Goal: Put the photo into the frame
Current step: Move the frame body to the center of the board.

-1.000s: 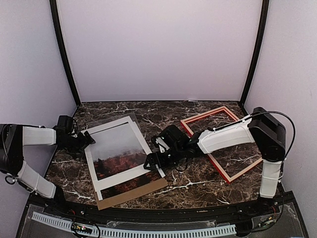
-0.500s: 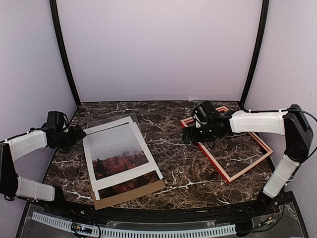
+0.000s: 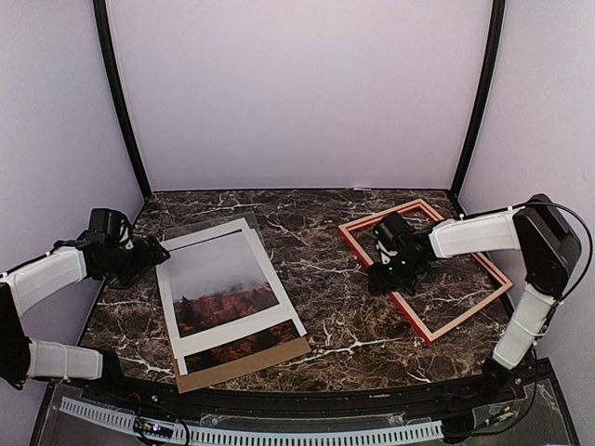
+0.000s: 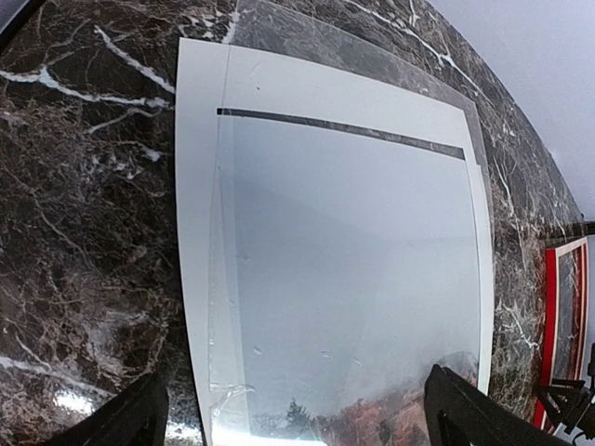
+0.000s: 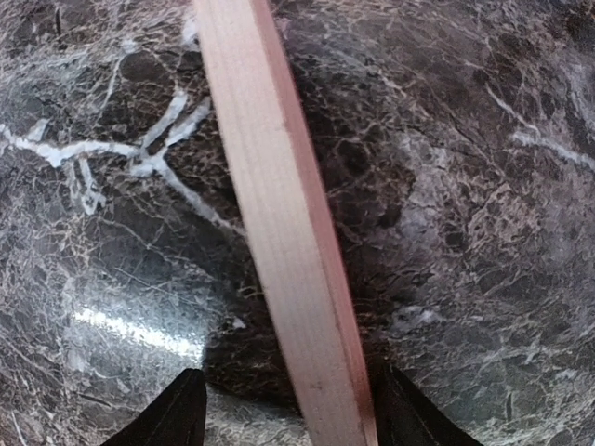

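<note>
marble table [image 3: 325, 279] with two robot arms at work on a picture-framing job: at right, the right gripper [image 5: 293, 413] hangs low over the frame [image 5: 265, 186], its jaws apart and set astride one pale wooden rail, one of its dark fingers [image 5: 181, 413] on each side. a strip of bare marble shows between the rail and one finger, while the other finger sits close against the red edge; whether it touches cannot be told, and nothing is clamped. seen from above, the frame lies flat on the right half of the table, pale wood face up and turned at an angle, and the gripper is over its left-hand rail. well apart from it, on the left half, the photo [image 3: 223, 288] lies face up, grey sky toward the back wall and red-orange trees toward the arms, bordered by a white mat [image 4: 200, 186]. a band of the trees also shows below the mat's near border. a brown backing board [image 3: 251, 360] sticks out from under the pile along its near edge, and a clear sheet [image 4: 325, 46] reaches past the mat's far edge onto the marble. the left gripper [image 4: 302, 413] hovers at the far left corner of that pile, jaws spread wide and holding nothing, its fingertips on either side of the wrist camera's view of the photo.
</note>
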Robot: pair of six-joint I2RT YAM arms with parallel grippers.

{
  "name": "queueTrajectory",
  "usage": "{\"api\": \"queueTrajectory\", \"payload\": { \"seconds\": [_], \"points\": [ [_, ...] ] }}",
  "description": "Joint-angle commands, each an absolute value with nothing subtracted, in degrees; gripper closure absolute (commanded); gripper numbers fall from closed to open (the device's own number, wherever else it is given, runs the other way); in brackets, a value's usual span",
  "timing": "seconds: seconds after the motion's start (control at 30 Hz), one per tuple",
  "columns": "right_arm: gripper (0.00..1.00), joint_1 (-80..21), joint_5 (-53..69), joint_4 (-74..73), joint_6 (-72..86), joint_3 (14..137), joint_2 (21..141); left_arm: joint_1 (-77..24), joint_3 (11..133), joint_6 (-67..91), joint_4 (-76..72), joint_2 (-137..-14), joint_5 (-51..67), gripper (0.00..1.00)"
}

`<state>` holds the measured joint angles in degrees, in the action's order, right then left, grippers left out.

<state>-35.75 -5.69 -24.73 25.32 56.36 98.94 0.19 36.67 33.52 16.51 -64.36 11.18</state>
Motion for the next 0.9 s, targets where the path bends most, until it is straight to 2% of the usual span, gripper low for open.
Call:
{"api": "queueTrajectory", "payload": {
  "seconds": [0.0, 0.17, 0.37, 0.43, 0.6, 0.7, 0.87],
  "points": [
    [0.41, -38.18, -3.69, -23.36, 25.67, 56.22, 99.99, -2.65, 36.25, 33.25, 18.54, -64.38, 12.49, 0.01],
    [0.47, -42.76, -3.42, -21.93, 28.26, 59.72, 102.69, -3.36, 34.17, 33.73, 17.36, -65.36, 14.62, 0.01],
    [0.48, -48.92, -0.93, -20.15, 30.73, 67.25, 108.96, -3.43, 32.33, 33.65, 17.3, -65.89, 14.05, 0.01],
    [0.43, -50.6, -0.59, -20.75, 30.75, 70.28, 110.93, -3.39, 32.27, 33.47, 17.39, -66.24, 13.19, 0.01],
    [0.21, -51.77, -5.31, -24.39, 30.09, 75.06, 111.11, -3.38, 32.54, 33.31, 17.68, -67.24, 11.68, 0.01],
    [0.17, -51.76, -7.04, -24.94, 29.42, 76.56, 109.23, -3.42, 32.32, 33.38, 16.94, -67.73, 11.57, 0.01],
    [0.17, -52.53, -2.99, -21.04, 28.34, 79.01, 108.79, -3.56, 32.94, 33.82, 14.9, -69.12, 12.22, 0.02]
  ]
}}
